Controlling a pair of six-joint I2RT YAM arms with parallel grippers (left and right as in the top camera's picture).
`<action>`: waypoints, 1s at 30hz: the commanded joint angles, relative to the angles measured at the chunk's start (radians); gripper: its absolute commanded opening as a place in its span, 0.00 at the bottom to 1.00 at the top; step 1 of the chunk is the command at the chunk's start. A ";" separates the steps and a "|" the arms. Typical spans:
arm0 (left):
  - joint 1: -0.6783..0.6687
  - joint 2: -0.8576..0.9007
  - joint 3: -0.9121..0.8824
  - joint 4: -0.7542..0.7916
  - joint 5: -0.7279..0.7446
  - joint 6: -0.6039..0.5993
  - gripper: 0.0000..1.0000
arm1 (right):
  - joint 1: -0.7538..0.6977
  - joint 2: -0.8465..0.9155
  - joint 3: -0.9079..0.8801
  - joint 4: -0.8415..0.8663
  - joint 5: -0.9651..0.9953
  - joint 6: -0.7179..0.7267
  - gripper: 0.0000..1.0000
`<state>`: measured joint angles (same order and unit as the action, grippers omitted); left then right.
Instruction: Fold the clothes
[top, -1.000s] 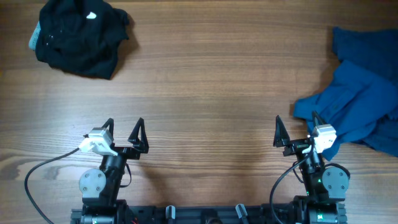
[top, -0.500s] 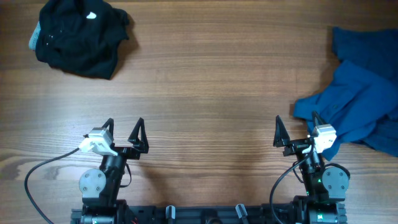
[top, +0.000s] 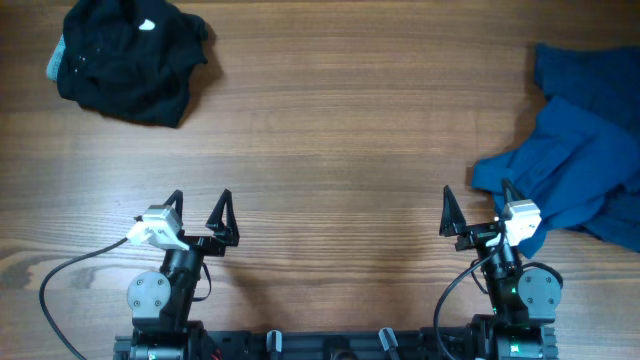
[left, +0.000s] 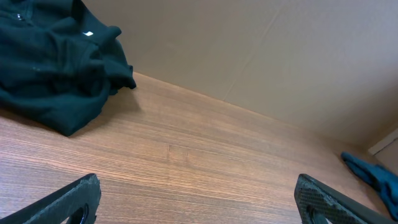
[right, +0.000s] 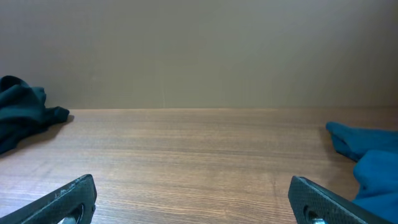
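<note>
From overhead, no folding is happening yet: the blue clothes (top: 585, 165) are lying bunched at the right edge of the table (top: 330, 150), and the black garment (top: 125, 60) is heaped far left. My left gripper (top: 199, 203) and right gripper (top: 477, 198) are waiting near, jaws apart and empty. My left wrist view is angling up toward the black heap. My right wrist view is looking level, a pile on each side.

My jaws look like matt black plastic. The tabletop (top: 340, 120) is smooth, grained wood. The clothes (top: 585, 170) are soft, matt cloth.
</note>
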<state>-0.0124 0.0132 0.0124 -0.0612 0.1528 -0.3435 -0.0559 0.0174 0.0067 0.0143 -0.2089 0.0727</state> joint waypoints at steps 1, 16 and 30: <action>-0.003 -0.006 -0.007 -0.003 -0.016 -0.002 1.00 | -0.003 -0.003 -0.002 0.002 0.006 -0.018 1.00; -0.003 -0.006 -0.007 -0.003 -0.016 -0.002 1.00 | -0.003 -0.003 -0.002 0.005 -0.041 0.056 1.00; -0.003 -0.006 -0.007 -0.003 -0.016 -0.002 1.00 | -0.003 -0.003 -0.001 0.129 -0.296 0.908 1.00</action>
<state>-0.0124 0.0132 0.0124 -0.0612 0.1528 -0.3435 -0.0563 0.0177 0.0063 0.0551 -0.3214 0.8547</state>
